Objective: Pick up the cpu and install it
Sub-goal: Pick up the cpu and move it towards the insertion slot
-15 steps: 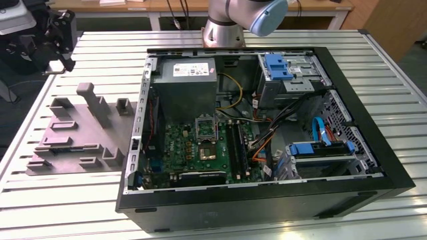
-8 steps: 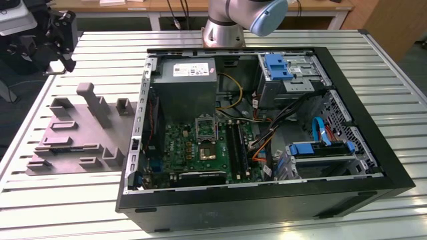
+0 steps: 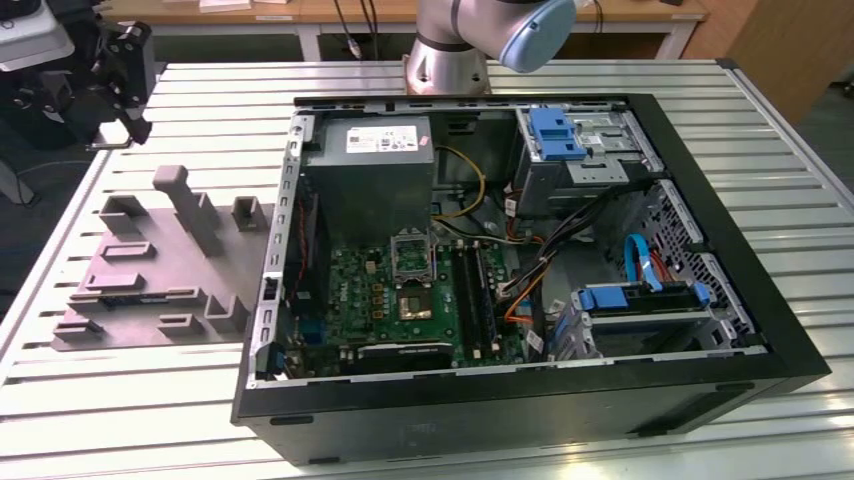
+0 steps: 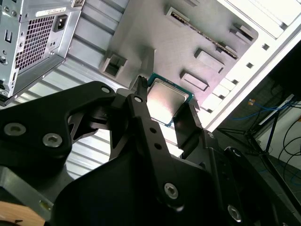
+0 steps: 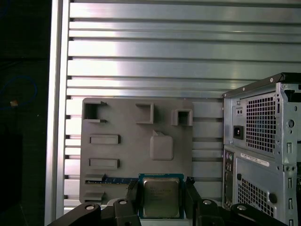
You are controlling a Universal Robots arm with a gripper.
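I note the cpu (image 5: 161,198) silvery-topped with a green rim, a black gripper (image 5: 161,188), a matte grey fixture plate (image 5: 122,155), a silver ribbed table (image 5: 141,47), a green motherboard (image 3: 400,290) and a black computer case (image 3: 534,420).

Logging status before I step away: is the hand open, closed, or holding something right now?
The hand: closed on the cpu, gripping it by two opposite edges.

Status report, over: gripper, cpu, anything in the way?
The gripper shut on the cpu. It is held up clear of the grey tray, not yet in the computer case. No obstruction seen.
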